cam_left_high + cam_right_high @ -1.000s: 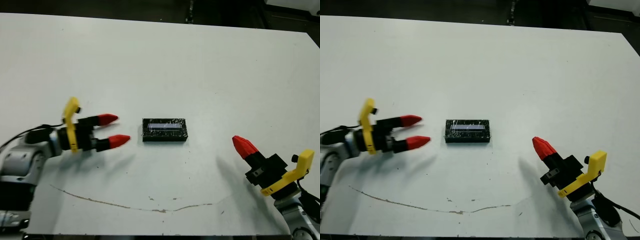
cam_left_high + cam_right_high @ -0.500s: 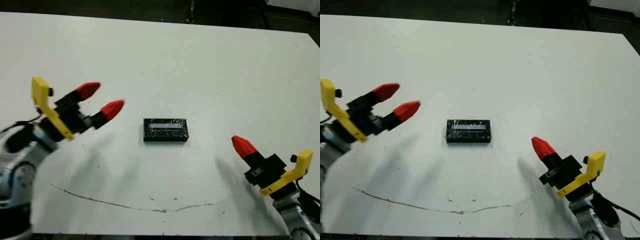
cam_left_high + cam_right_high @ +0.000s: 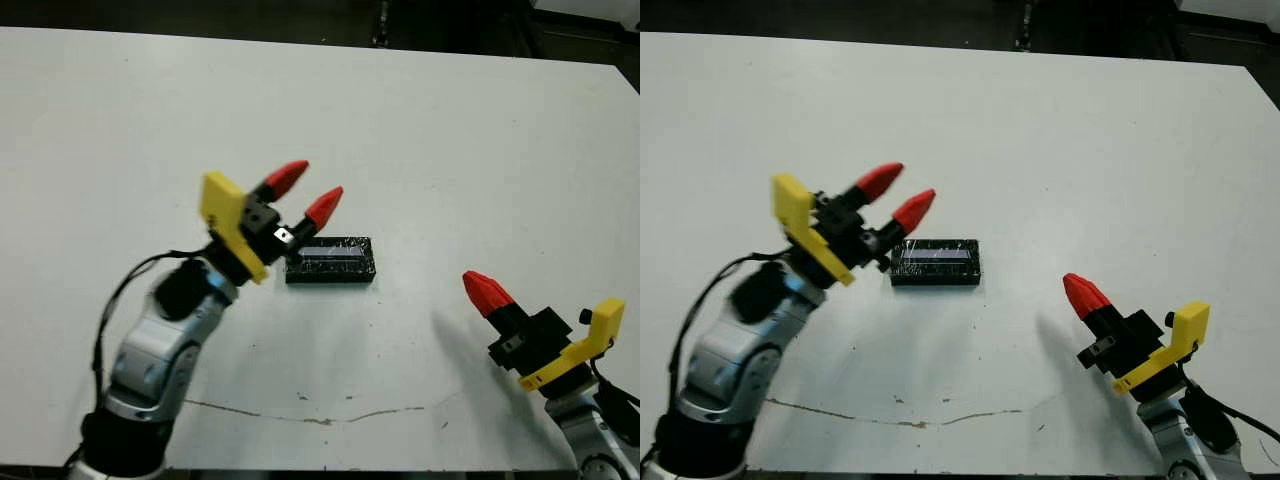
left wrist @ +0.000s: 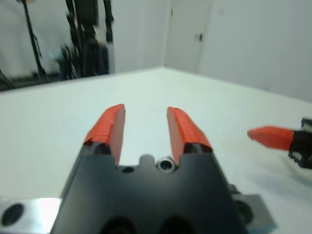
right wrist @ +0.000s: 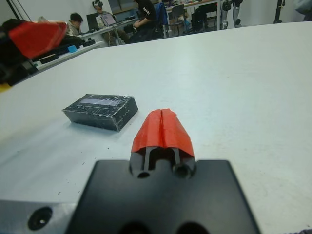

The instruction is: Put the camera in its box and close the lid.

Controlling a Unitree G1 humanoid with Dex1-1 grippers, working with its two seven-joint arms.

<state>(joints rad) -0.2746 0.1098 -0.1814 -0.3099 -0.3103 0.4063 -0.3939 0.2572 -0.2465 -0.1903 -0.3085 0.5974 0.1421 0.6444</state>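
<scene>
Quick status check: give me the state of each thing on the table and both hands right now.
lid: closed on the box, lying flat on the table, untouched by either hand.
left hand: open, empty, raised beside the lid's left end.
right hand: shut, empty, off to the right of the lid and apart from it.
camera: not visible; cannot tell from these views whether it is inside.

— Any writing, brand or number you can read anywhere?
— None; the lid (image 3: 331, 260) bears only a pale strip, with no legible letters on it, and the white table (image 3: 450, 140) has only a long thin dark line and a few specks, no writing
</scene>
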